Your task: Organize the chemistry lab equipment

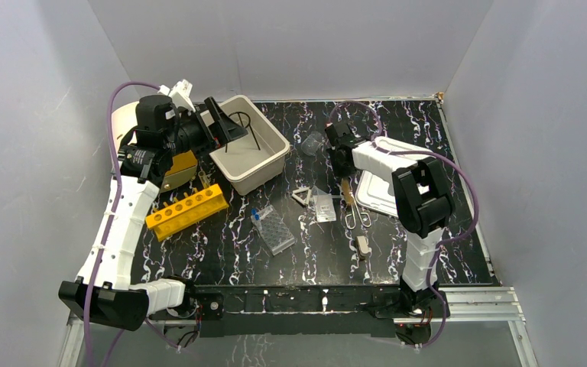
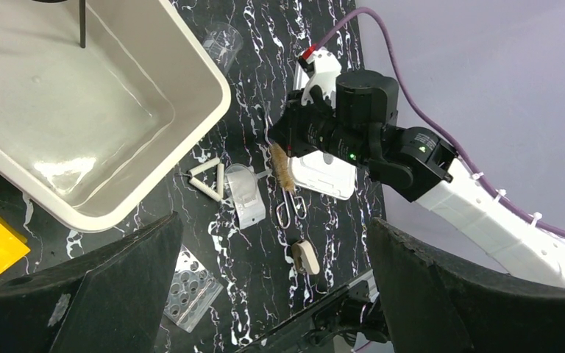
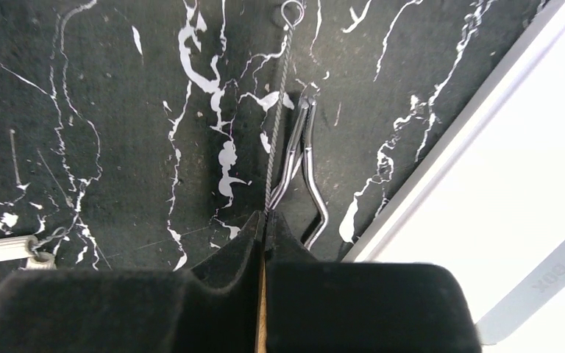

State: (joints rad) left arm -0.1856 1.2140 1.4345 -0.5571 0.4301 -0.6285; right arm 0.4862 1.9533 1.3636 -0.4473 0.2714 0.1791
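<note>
Progress: early. Only the wire stand (image 1: 248, 128) is in the tub (image 1: 274, 168), upper left of the top view. The rack (image 1: 187, 212) lies loose at left, the well tray (image 1: 275, 229) and triangle (image 1: 300, 196) at centre. The right gripper (image 3: 265, 224) is clamped on the brush (image 2: 283, 170) handle. The left gripper (image 1: 223, 126) is spread wide and holds nothing.

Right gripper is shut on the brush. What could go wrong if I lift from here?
1. The right gripper pinches the brush only on its thin twisted wire, so it may swing or slip out as it rises.
2. The tongs lie right against that wire and could snag and be dragged along.
3. The left gripper hangs open by the tub; carrying the brush there risks the arms colliding.
</note>
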